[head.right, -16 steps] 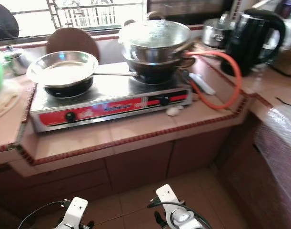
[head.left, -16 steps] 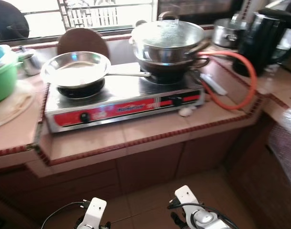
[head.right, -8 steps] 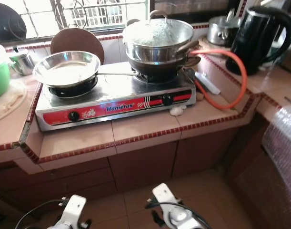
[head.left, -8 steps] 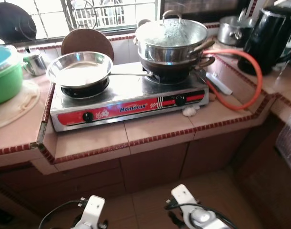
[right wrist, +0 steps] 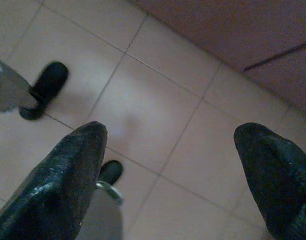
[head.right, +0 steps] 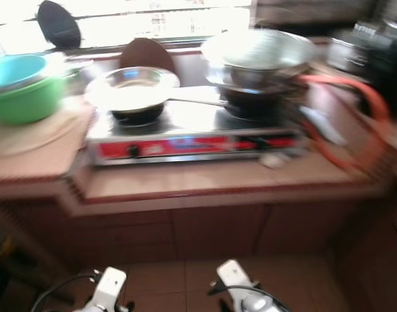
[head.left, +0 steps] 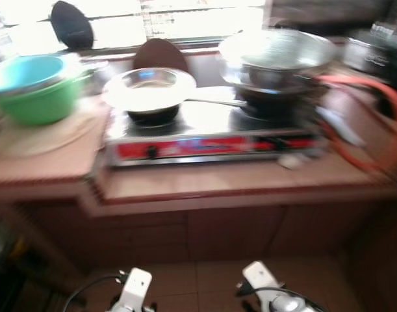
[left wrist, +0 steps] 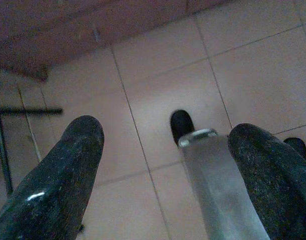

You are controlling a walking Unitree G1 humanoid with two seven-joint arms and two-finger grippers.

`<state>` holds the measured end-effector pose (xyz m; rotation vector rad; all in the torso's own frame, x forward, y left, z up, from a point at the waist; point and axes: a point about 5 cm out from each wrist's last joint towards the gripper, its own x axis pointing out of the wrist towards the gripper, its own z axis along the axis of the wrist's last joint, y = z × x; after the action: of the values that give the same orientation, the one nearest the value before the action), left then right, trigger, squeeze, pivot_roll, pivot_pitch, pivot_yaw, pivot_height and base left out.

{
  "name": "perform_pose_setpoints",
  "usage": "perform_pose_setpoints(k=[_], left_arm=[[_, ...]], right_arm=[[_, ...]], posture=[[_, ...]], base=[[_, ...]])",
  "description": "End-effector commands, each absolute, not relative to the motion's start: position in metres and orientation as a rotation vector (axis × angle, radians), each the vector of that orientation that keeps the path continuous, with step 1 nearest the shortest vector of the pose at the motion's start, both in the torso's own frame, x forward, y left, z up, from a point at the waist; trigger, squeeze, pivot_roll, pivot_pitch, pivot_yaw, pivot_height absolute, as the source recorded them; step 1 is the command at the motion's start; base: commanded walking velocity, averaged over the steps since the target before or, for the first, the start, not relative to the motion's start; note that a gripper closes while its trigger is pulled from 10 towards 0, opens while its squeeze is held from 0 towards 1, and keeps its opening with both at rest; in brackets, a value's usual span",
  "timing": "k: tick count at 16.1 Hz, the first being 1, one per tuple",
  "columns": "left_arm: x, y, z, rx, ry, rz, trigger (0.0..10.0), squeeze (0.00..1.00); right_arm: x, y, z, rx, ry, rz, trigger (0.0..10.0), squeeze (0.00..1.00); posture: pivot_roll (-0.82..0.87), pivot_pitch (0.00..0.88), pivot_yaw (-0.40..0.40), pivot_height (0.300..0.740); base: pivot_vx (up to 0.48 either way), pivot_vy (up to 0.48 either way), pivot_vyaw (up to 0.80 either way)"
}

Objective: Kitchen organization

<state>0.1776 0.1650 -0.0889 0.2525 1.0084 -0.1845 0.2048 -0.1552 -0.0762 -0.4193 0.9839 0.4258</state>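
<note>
both jaws spread wide, left gripper (left wrist: 165, 150) and right gripper (right wrist: 173, 150) hanging above floor tiles (right wrist: 158, 120)

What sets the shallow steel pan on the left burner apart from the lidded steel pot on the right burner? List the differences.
The shallow steel pan is open and single; the lidded steel pot is covered and stacked on a darker pan. The pan has a long straight handle; the pot looks wider. Both are shiny metal, on the stove.

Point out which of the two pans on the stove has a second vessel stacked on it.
The dark pan on the robot's right burner; a large steel pot sits on it. The steel frying pan on the left burner carries nothing.
</note>
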Motion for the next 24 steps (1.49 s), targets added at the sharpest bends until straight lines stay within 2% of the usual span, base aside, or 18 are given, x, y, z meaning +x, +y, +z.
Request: perform_pose_setpoints(k=[1, 5, 9, 12, 14, 16, 19, 24], left_arm=[[0.181, 0.17, -0.087, 0.274, 1.008, -0.166, 10.0, 0.0], [0.181, 0.168, -0.087, 0.267, 1.009, -0.164, 10.0, 0.0], [0.175, 0.173, -0.09, 0.211, 1.031, -0.109, 10.0, 0.0], [0.171, 0.177, -0.091, 0.18, 1.05, -0.072, 10.0, 0.0], [0.165, 0.189, -0.093, 0.059, 1.071, 0.051, 10.0, 0.0], [0.165, 0.196, -0.092, -0.024, 1.075, 0.131, 10.0, 0.0], [0.16, 0.201, -0.093, -0.055, 1.079, 0.153, 10.0, 0.0], [0.162, 0.198, -0.093, -0.027, 1.08, 0.121, 10.0, 0.0]], right_arm=[[0.209, -0.145, -0.074, -0.405, 0.962, 0.449, 10.0, 0.0], [0.209, -0.145, -0.074, -0.376, 0.959, 0.432, 10.0, 0.0], [0.213, -0.154, -0.072, -0.214, 0.978, 0.264, 10.0, 0.0], [0.214, -0.156, -0.072, -0.156, 0.981, 0.204, 10.0, 0.0], [0.212, -0.159, -0.073, -0.1, 0.987, 0.152, 10.0, 0.0], [0.21, -0.163, -0.074, -0.098, 0.995, 0.141, 10.0, 0.0], [0.21, -0.166, -0.074, -0.101, 0.997, 0.136, 10.0, 0.0], [0.217, -0.16, -0.07, -0.117, 0.978, 0.169, 10.0, 0.0]], posture=[[-0.05, 0.0, 0.012, 0.74], [-0.05, 0.0, 0.011, 0.74], [-0.05, 0.0, 0.018, 0.74], [-0.06, 0.0, 0.036, 0.74], [-0.07, 0.0, 0.048, 0.74], [-0.08, 0.0, 0.044, 0.74], [-0.07, 0.0, 0.038, 0.74], [-0.07, 0.0, 0.03, 0.74]], base=[[0.0, 0.0, 0.8], [0.0, 0.0, 0.15], [0.0, 0.0, 0.0], [0.0, 0.0, 0.0], [0.0, 0.0, 0.0], [0.0, 0.0, 0.0], [0.0, 0.0, 0.0], [0.0, 0.0, 0.0]])
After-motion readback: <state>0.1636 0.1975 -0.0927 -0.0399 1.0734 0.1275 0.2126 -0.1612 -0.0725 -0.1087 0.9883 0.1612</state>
